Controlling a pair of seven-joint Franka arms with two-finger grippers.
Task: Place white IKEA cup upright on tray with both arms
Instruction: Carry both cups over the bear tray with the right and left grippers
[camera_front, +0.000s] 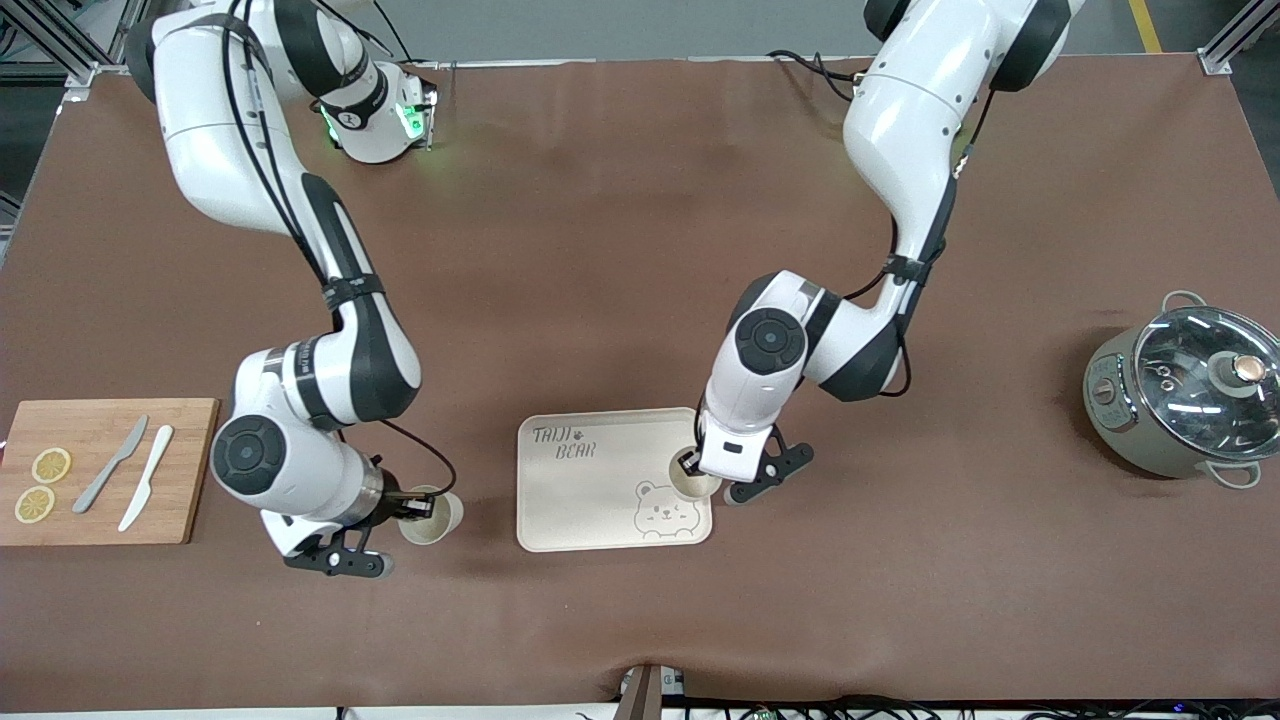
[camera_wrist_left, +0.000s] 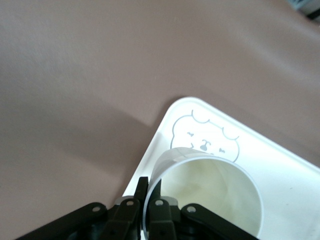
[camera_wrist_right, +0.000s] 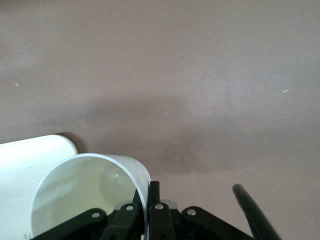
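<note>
White cup (camera_front: 693, 478), rim clamped in our left pincer (camera_front: 690, 466), hangs over the tray (camera_front: 590, 500); right pincer (camera_front: 414, 507) clamps another cup (camera_front: 432, 517) (over bare tabletop (camera_front: 600, 250)) beside it.

We saw open brown table (camera_front: 620, 250) between the arms; the tray (camera_front: 590, 500), cutting board (camera_front: 185, 470) and pot (camera_front: 1180, 400) stood well apart along the camera-side half.

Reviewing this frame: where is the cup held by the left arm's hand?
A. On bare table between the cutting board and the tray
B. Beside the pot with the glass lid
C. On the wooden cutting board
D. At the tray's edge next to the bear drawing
D: the left hand pinches the rim of a white cup at the edge of the tray, beside the bear drawing.
</note>
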